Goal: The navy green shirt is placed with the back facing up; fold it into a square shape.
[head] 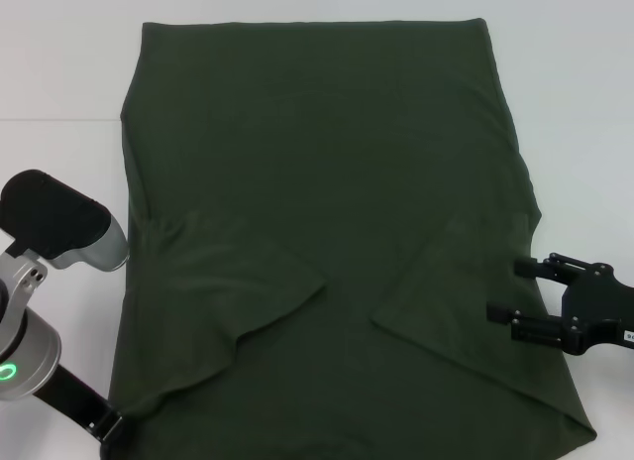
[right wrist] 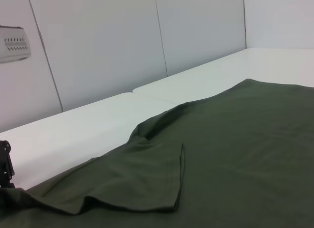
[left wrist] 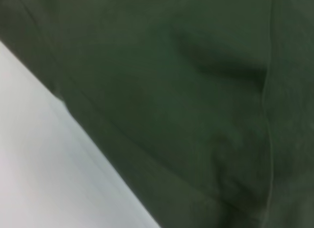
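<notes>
Olive navy green shirt (head: 327, 232) flat, lengthwise away from robot; right end effector (head: 525, 291) spread; left unclear.

- navy green shirt (right wrist: 235, 154) spread flat on white table (right wrist: 88, 129), plain side up, fills most of the view
- one sleeve (right wrist: 142, 179) folded in over the body, hem edge lying on the cloth, slightly lifted
- small ripple where sleeve meets body
- black gripper part (right wrist: 5, 164) at frame edge, beside shirt corner; fingers unclear
- pale panelled wall (right wrist: 122, 46) behind table
</notes>
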Robot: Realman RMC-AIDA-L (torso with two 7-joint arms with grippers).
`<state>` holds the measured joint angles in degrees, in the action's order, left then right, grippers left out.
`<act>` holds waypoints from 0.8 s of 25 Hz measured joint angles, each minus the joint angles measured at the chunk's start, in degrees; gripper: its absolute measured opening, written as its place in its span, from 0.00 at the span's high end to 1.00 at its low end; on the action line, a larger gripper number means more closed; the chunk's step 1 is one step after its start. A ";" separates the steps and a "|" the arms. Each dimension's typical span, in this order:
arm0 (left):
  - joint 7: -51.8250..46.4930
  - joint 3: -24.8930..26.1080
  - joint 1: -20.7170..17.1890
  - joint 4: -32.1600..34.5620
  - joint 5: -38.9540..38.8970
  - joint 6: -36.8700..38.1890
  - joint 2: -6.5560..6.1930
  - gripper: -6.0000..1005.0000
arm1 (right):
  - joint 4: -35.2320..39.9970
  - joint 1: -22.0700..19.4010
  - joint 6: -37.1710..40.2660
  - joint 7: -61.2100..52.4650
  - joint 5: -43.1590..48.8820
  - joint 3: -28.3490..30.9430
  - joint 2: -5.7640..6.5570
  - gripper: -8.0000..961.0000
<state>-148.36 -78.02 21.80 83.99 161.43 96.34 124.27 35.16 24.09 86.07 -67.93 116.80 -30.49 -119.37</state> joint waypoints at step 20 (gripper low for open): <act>-0.31 1.96 -0.14 -0.50 -3.71 1.72 0.01 0.99 | 0.18 0.14 0.29 -1.29 0.04 0.69 -0.12 0.13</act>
<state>-148.66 -76.07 21.65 83.49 157.71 98.05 124.28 35.34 24.23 86.36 -69.22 116.84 -29.80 -119.49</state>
